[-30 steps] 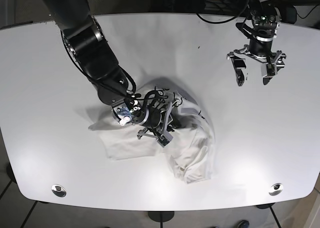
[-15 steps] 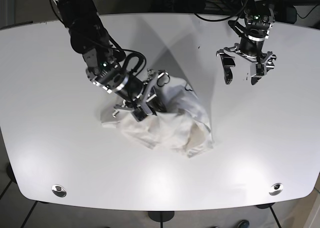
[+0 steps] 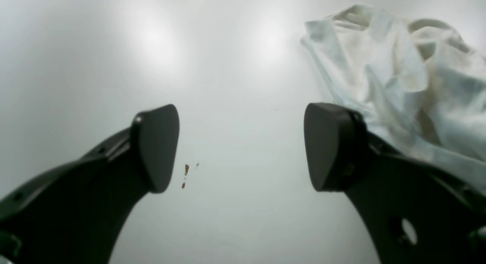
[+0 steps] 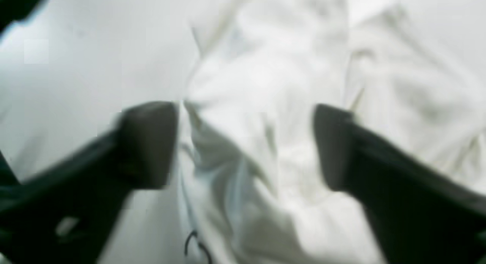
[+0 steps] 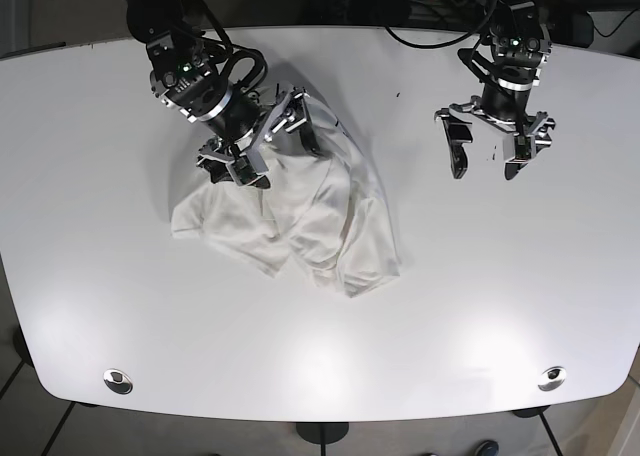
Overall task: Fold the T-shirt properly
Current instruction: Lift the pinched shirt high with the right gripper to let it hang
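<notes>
Below my right gripper point(image 5: 258, 144), between its spread fingers, lies the upper edge of the T-shirt point(image 5: 300, 221), a white heap crumpled on the table point(image 5: 100, 126). My right jaws stand wide apart, and in the right wrist view cloth fills the gap between them, though that view is too blurred for me to say whether any fold is caught; from overhead nothing looks pinched. My left gripper point(image 5: 487, 148) hangs well apart from the shirt, jaws fully spread over bare tabletop with nothing in them. In the left wrist view the garment's ruffled edge sits off beyond my right-hand pad point(image 3: 328, 144), not between the pads.

I judge this thing to be light and wholly limp: thin knit cotton, no stiffness, so it will sag and drag wherever I lift it and keep no shape of its own. It should slide easily on this smooth table, which helps with spreading but means a one-sided pull will simply tow the whole heap. It is not fragile, so a firm pinch is safe.

The danger is nipping several layers at once. I would take a single outer edge, a hem corner or a shoulder seam, one in each gripper, and draw them apart to flatten it before any fold.
</notes>
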